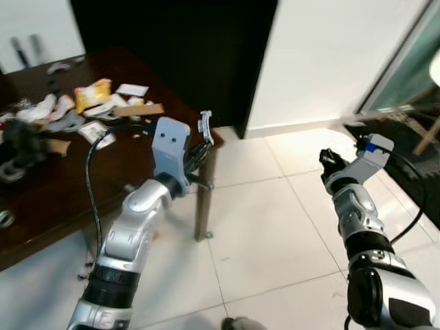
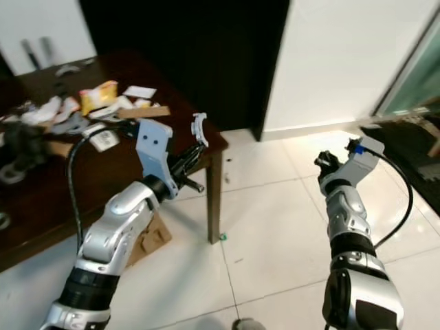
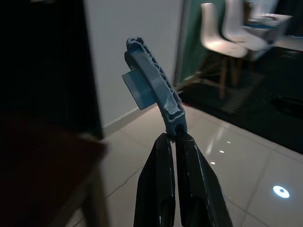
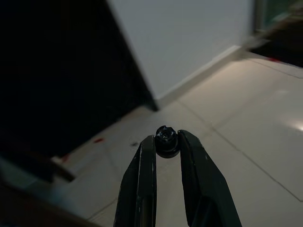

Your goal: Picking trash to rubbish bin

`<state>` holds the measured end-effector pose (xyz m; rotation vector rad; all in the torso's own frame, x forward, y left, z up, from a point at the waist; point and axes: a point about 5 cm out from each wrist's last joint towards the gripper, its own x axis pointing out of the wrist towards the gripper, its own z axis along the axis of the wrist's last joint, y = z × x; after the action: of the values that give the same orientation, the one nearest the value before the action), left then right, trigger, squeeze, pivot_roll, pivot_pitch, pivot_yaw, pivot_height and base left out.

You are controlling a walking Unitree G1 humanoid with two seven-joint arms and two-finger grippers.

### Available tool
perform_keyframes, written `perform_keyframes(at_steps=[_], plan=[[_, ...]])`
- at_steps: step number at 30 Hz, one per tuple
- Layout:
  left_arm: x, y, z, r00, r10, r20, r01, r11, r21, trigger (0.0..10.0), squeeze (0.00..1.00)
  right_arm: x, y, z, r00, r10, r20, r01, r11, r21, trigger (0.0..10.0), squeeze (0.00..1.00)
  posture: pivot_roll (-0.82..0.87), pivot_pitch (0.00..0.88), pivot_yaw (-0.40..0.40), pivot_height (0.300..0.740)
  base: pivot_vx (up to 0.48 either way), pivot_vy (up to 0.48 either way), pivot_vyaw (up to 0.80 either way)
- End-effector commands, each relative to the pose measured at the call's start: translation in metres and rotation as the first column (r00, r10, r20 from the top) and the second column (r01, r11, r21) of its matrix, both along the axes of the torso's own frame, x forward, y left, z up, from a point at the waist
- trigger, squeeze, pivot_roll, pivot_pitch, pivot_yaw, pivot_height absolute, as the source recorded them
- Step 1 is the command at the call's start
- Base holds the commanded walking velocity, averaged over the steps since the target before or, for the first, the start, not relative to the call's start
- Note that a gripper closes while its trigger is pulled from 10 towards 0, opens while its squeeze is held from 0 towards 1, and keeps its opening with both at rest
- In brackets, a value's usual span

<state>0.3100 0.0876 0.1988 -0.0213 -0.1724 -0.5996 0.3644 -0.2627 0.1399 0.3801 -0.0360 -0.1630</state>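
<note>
My left gripper (image 1: 205, 146) is shut on the end of a curved pale plastic strip (image 1: 205, 127), held up beside the corner of the dark wooden table (image 1: 55, 199). In the left wrist view the strip (image 3: 154, 80) rises from between the closed fingers (image 3: 158, 156). My right gripper (image 1: 330, 159) is raised over the tiled floor on the right, shut on a small round black cap (image 4: 165, 141). Wrappers and paper scraps, among them a yellow packet (image 1: 93, 95), lie scattered on the far part of the table.
A cardboard box (image 2: 148, 240) sits on the floor under the table. Behind the table is a dark doorway (image 1: 179, 41), then a white wall (image 1: 323, 55). A glass door (image 1: 412, 69) and a dark floor mat are at the right. White chairs (image 3: 227, 33) stand further off.
</note>
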Motion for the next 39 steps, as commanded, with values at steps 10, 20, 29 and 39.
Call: perform_keyframes(at_steps=[10,20,29,39], plan=[[0.007,0.008,-0.038,0.998,0.032,-0.059,-0.027,0.996,0.08,10.0,0.0,-0.008,-0.012,-0.022,0.981,-0.116,-0.156,0.108,0.992,-0.06,10.0,0.0,0.05,0.088,-0.009,0.74,0.0,0.0,-0.8],[-0.015,0.068,-0.172,0.864,0.285,-0.416,-0.129,0.923,0.363,10.0,0.0,-0.073,0.012,-0.133,0.814,-0.092,-0.574,0.031,0.993,-0.114,10.0,0.0,0.05,0.075,-0.013,0.74,0.0,0.0,-0.8],[-0.067,0.12,-0.236,0.583,0.523,-0.621,-0.288,0.848,0.445,10.0,0.0,-0.137,0.049,-0.196,0.648,0.029,-0.761,-0.026,1.0,0.016,10.0,0.0,0.06,0.086,-0.015,0.74,0.0,0.0,-0.8],[-0.128,0.148,-0.272,0.271,0.558,-0.784,-0.499,0.778,0.381,10.0,0.0,-0.19,0.05,-0.225,0.494,0.028,-0.869,-0.028,0.999,0.017,10.0,0.0,0.08,0.086,0.0,0.74,0.0,0.0,-0.8]])
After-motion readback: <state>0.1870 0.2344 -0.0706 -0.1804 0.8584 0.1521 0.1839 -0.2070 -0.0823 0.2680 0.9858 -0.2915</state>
